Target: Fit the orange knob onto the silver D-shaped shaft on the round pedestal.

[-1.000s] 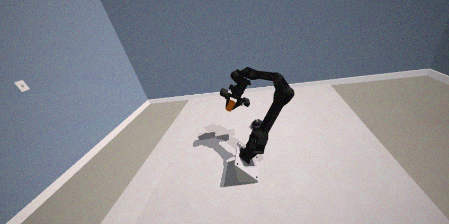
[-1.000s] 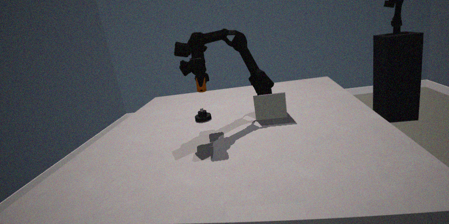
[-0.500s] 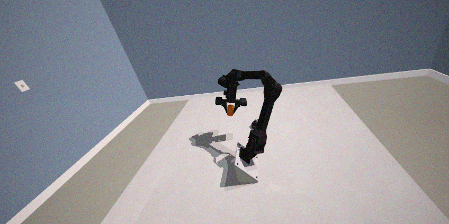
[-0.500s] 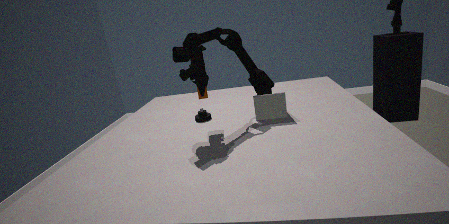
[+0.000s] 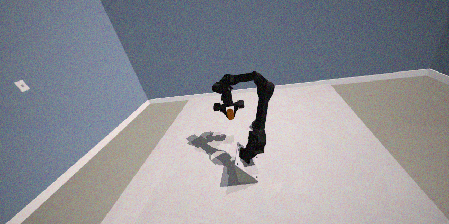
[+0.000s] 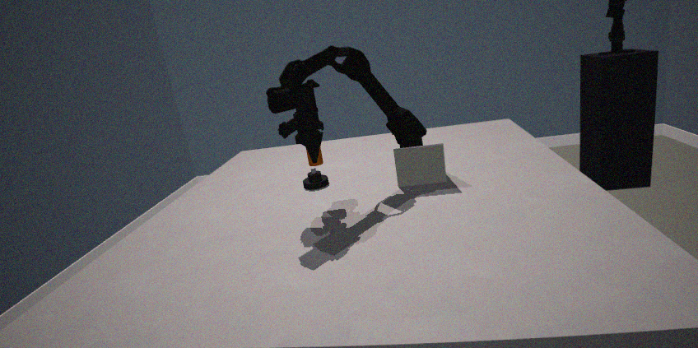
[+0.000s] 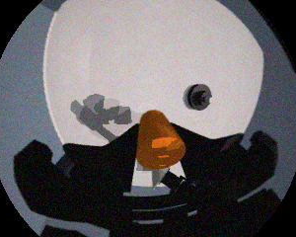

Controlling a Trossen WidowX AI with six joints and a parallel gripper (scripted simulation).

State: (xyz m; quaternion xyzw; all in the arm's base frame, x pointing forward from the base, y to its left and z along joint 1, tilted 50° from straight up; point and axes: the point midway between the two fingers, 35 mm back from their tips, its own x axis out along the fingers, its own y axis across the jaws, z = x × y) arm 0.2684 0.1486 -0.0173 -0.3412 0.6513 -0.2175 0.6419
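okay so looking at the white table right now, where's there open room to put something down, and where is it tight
Open: the wide near stretch of the table, in front of the arm's shadow, and the right side between the grey base plate and the black box. Tight: around the round pedestal, where the gripper holds the orange knob just above it.

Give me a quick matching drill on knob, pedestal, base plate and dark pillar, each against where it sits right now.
Things:
1. knob
2. pedestal
3. base plate
4. pillar

Places:
A. on the floor, off the table's far right
B. under the arm's foot
C. held in the jaws, above the table
D. on the table, just below the knob

Pairs: 1-C, 2-D, 3-B, 4-A
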